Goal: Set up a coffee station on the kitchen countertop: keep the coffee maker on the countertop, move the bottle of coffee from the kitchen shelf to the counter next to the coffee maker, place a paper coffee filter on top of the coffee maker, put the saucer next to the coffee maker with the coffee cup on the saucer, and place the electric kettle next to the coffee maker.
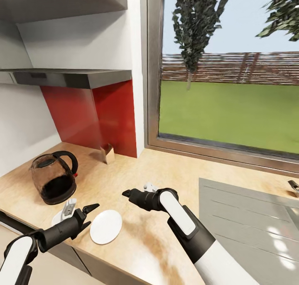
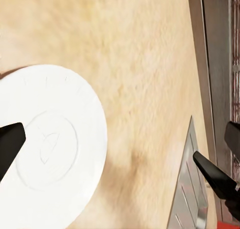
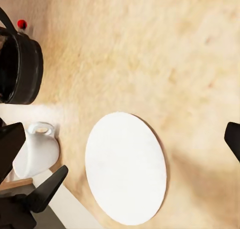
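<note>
The white saucer (image 1: 106, 226) (image 2: 50, 149) (image 3: 126, 168) lies flat on the beige kitchen countertop (image 1: 137, 173) near its front edge. My left gripper (image 1: 92, 214) (image 2: 120, 139) is open just left of the saucer, holding nothing. Behind it sits the white coffee cup (image 1: 67, 208) (image 3: 37, 150), partly hidden. My right gripper (image 1: 126, 192) (image 3: 120, 141) hovers open above and right of the saucer. The smoky glass electric kettle (image 1: 54, 179) (image 3: 17, 69) stands at the left. A tan paper coffee filter (image 1: 108, 153) rests by the red backsplash. The dark kitchen shelf (image 1: 83, 78) juts from the wall. Coffee maker and bottle of coffee are out of view.
A grey sink drainer (image 1: 249, 218) fills the counter's right side, with a tap part (image 1: 294, 187) at the far right. A large window (image 1: 228, 89) runs behind the counter. The red backsplash (image 1: 95, 119) stands at the back left.
</note>
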You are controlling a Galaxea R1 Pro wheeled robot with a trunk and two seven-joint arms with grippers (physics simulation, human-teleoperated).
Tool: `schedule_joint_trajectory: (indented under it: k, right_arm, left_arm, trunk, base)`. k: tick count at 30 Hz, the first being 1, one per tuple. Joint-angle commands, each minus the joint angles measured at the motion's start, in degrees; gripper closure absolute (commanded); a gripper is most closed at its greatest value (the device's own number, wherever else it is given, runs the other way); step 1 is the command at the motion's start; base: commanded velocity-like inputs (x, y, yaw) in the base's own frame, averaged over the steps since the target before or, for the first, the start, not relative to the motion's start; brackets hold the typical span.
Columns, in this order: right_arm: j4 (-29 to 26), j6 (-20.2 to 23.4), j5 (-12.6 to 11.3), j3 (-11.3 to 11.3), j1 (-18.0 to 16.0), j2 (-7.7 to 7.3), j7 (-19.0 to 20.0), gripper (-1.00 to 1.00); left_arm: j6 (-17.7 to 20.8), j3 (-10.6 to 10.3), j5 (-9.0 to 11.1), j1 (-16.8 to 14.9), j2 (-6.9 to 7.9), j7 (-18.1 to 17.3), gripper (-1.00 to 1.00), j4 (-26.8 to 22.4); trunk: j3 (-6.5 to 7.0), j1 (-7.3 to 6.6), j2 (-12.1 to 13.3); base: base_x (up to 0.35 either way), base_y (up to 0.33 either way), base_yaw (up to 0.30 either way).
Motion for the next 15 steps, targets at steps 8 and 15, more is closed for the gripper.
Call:
schedule_joint_trajectory:
  k: [8,15]
  right_arm:
    - [0.2,0.0,-0.5,0.0,-0.1,0.04,-0.6,-1.0]
    - [4.0,0.1,-0.5,0.3,-0.1,0.28,-0.6,-1.0]
  left_arm:
    - [0.3,0.1,0.5,0.5,0.03,0.6,-1.0,0.0]
    - [0.3,0.1,0.4,1.5,0.11,0.6,-1.0,0.0]
  trunk:
    - [-0.13,0.04,-0.1]
    - [-0.13,0.04,-0.1]
  base:
    - [0.001,0.0,0.0]
    - [0.0,0.0,0.0]
